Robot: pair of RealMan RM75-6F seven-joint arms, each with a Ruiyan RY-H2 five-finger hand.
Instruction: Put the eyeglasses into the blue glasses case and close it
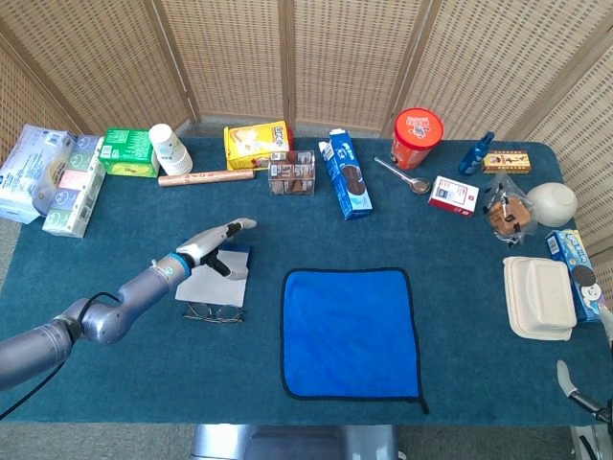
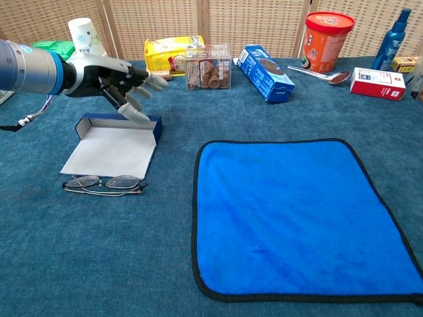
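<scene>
The glasses case (image 2: pixel 109 150) lies open at the left of the table, white lining up, with its blue wall standing at the back; the head view shows the case (image 1: pixel 213 286) too. Folded dark-rimmed eyeglasses (image 2: pixel 104 183) lie on the table against its front edge, also seen as eyeglasses (image 1: pixel 213 312) from the head. My left hand (image 2: pixel 112 78) hovers over the case's rear wall, fingers spread, one fingertip (image 2: pixel 137 114) above the case; it holds nothing. In the head view the left hand (image 1: pixel 215 241) reaches right. A grey piece of my right hand (image 1: pixel 573 380) shows at the bottom right corner.
A blue cloth (image 1: pixel 350 331) lies flat right of the case. Along the back stand a paper cup (image 1: pixel 170 149), a yellow box (image 1: pixel 256 144), a clear biscuit box (image 2: pixel 209 67), a blue carton (image 1: pixel 345 174) and a red tub (image 1: pixel 417 137). White containers (image 1: pixel 541 297) sit at the right edge.
</scene>
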